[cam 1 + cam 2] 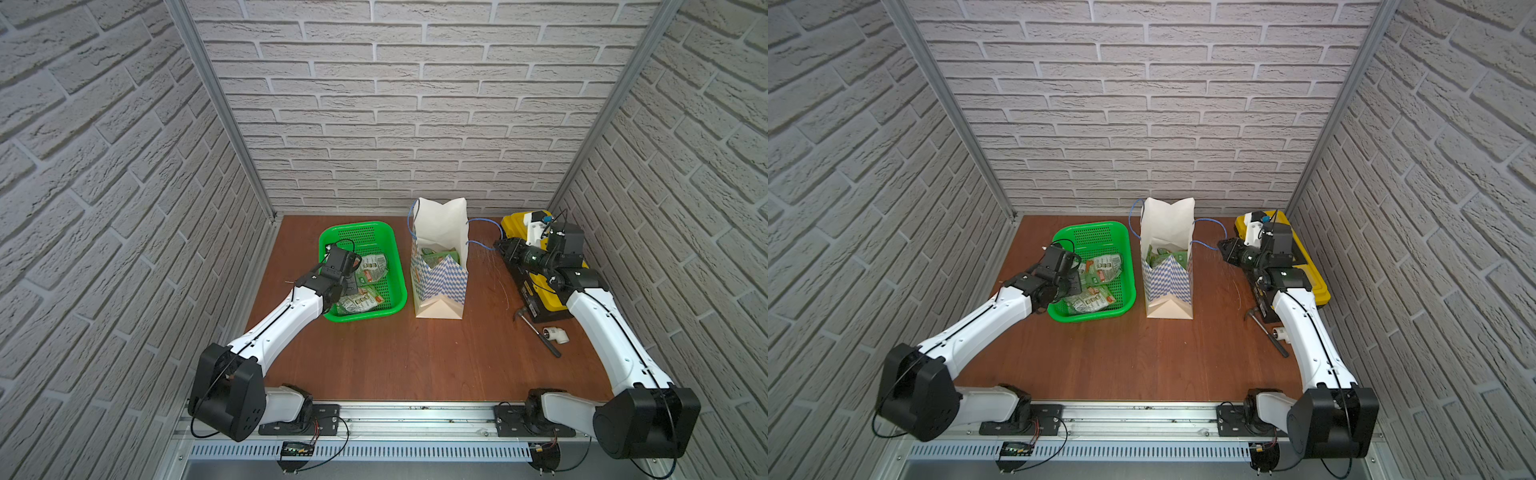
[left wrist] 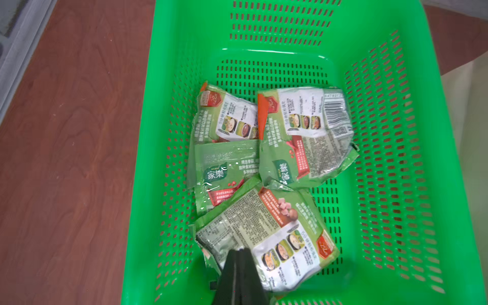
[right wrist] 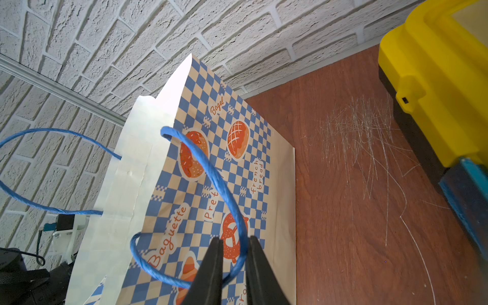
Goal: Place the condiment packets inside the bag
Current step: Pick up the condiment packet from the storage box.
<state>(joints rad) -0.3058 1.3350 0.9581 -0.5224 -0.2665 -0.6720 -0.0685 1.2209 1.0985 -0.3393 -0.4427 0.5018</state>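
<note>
1. The left claw [image 2: 238,250] has its jaws together, with the tips empty above the nearest packet [image 2: 269,232]. I read that as a claw shut on nothing, with no film pinched.
2. That packet lies on top of the other condiment packets [image 2: 264,148] on the floor of the green basket [image 2: 396,132]. It overlaps the one beneath it, and the rest lie beyond the claw tips, touching one another.
3. The step in hand, as I judge it, is the reach for a packet to grasp. Once I have a grip, I would raise the claw straight up and slowly. A corner grip would let the sachet hang and swing, and the crinkly film could drag the packet below along with it.
4. I would clear the basket wall fully before moving sideways.
5. The bag [image 1: 440,232] stands upright on the bench [image 1: 415,357], just beside the basket on its right side. Its mouth is open and a few green sachets show inside it in both top views. Its rim stands well above the basket, so the carry has to go high.
6. The right claw [image 3: 233,241] is at the bag's right side with its jaws a little apart, and the blue cord handle [image 3: 219,182] runs through the gap. I cannot tell whether it actually nips the cord.
7. I would let go only once the packet's hanging end is below the bag's rim and centred in the opening, because the paper walls look light enough to tip if knocked.
</note>
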